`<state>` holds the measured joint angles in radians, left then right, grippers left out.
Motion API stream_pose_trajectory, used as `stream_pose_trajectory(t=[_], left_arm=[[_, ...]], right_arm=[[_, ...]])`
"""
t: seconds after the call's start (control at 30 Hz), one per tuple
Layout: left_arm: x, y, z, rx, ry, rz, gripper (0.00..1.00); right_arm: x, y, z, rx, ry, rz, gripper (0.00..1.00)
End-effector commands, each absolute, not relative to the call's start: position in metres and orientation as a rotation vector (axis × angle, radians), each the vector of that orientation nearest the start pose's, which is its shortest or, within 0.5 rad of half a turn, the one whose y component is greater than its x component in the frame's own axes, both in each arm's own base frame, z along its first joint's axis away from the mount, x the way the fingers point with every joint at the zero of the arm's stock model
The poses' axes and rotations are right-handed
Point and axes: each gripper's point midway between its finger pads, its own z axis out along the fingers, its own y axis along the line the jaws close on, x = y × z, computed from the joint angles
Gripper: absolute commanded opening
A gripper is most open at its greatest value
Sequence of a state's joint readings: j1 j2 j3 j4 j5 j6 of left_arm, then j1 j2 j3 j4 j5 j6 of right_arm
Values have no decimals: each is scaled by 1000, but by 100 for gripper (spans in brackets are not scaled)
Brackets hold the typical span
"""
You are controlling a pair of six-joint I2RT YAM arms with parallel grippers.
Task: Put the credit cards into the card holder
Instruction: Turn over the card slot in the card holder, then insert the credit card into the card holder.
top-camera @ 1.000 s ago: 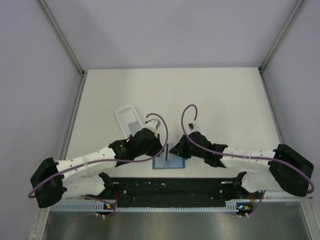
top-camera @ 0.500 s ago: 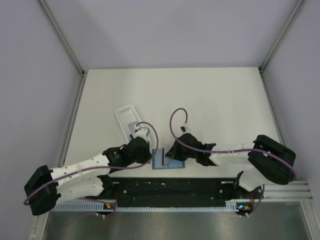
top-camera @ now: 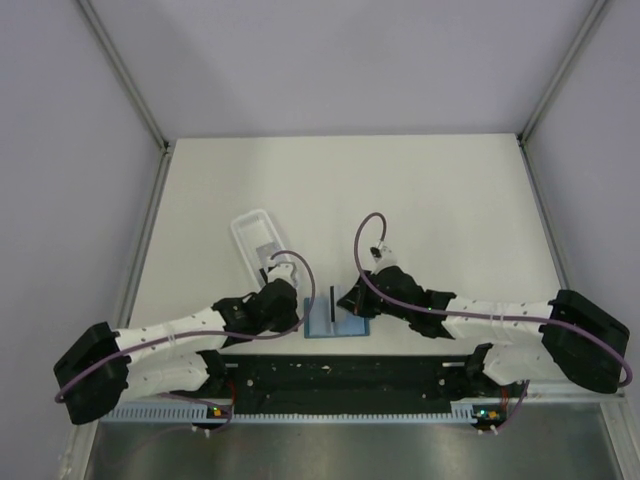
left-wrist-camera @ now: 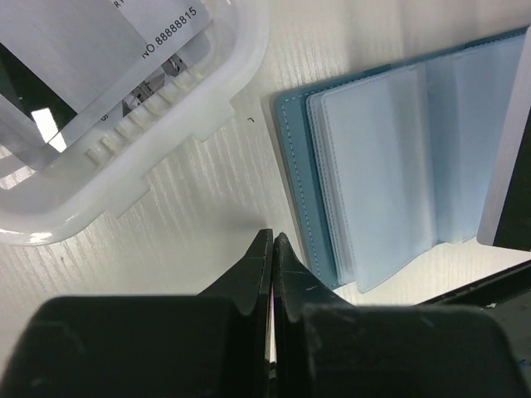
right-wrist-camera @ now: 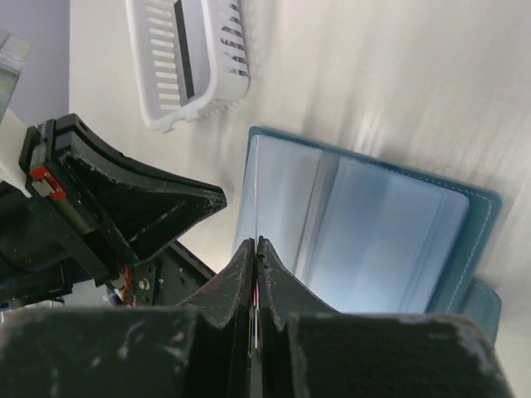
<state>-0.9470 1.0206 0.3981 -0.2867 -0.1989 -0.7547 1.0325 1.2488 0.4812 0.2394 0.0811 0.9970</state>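
The card holder (top-camera: 322, 328) lies open near the table's front edge, teal outside and light blue inside. It also shows in the left wrist view (left-wrist-camera: 373, 166) and the right wrist view (right-wrist-camera: 365, 240). My right gripper (top-camera: 343, 302) is shut on a credit card (top-camera: 331, 303), which stands on edge over the holder's left half. That card is a thin line in the right wrist view (right-wrist-camera: 255, 191). My left gripper (left-wrist-camera: 272, 240) is shut and empty, its tips on the table just left of the holder. More credit cards (left-wrist-camera: 99, 41) lie in the white tray.
The long white plastic tray (top-camera: 250, 228) lies behind and left of the holder, also seen in the left wrist view (left-wrist-camera: 199, 108) and the right wrist view (right-wrist-camera: 216, 66). The black base rail (top-camera: 340, 375) runs just in front of the holder.
My left gripper has moved from over the holder down toward the holder's left edge. My right gripper has shifted a little left then back right, still holding the card on edge over the holder.
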Motion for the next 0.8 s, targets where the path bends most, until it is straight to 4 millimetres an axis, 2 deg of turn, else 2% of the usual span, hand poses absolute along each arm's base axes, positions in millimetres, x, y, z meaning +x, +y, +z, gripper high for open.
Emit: stream_pose_trajectory(t=[0.0, 0.17, 0.37, 0.53, 0.77], left_arm=[[156, -206, 30, 139, 2487, -533, 0], [157, -210, 29, 146, 2488, -541, 0], [157, -213, 28, 157, 2495, -547, 0], [156, -213, 26, 163, 2501, -548, 0], [156, -215, 24, 167, 2508, -550, 0]], right_arm=[[163, 313, 93, -13, 2296, 1054, 0], [158, 308, 87, -12, 2349, 1025, 0], [152, 313, 76, 13, 2391, 1098, 0], [155, 312, 67, 85, 2403, 1181, 0], [158, 310, 55, 131, 2422, 1193, 0]])
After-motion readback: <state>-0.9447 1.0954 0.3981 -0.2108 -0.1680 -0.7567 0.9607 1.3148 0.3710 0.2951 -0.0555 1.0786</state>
